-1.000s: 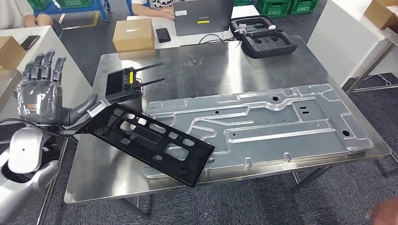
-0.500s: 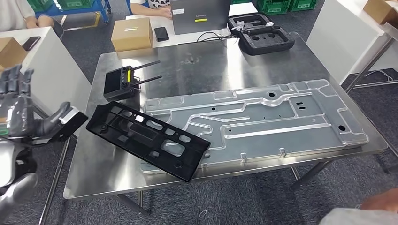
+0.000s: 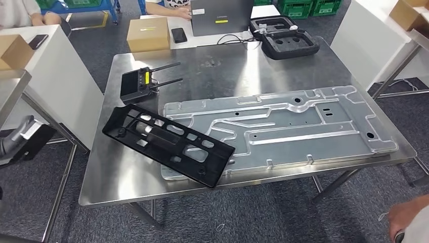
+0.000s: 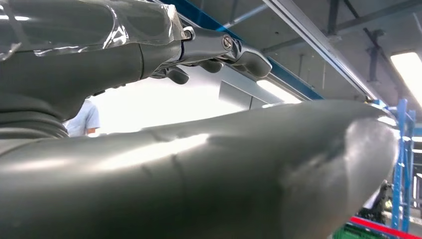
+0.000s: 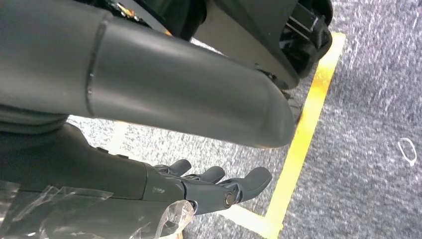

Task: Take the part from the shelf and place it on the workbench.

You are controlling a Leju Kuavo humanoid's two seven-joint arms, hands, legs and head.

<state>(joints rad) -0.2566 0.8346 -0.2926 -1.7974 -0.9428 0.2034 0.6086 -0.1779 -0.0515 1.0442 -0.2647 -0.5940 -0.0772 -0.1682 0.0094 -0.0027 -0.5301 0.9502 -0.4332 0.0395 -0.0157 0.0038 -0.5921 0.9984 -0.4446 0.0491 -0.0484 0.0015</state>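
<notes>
The black perforated plastic part (image 3: 167,144) lies flat on the steel workbench (image 3: 116,177). Its right end rests over the corner of a large silver stamped metal panel (image 3: 283,126). My left hand (image 3: 23,139) is off the bench's left side, well apart from the part. It holds nothing; in the left wrist view its thick thumb (image 4: 224,169) stands apart from the fingers (image 4: 219,50). My right hand (image 5: 214,186) hangs over the carpeted floor with its fingers stretched out and nothing in them.
A black remote controller (image 3: 139,83) with two antennas sits behind the part. A cardboard box (image 3: 147,33), a laptop (image 3: 220,17) and a black foam case (image 3: 283,38) stand at the back. A white table (image 3: 55,76) is at left. A person's hand (image 3: 404,217) shows at lower right.
My left hand has let go of the black part's left end and drawn back down and to the left. The part now lies on the bench. The camera has shifted slightly.
</notes>
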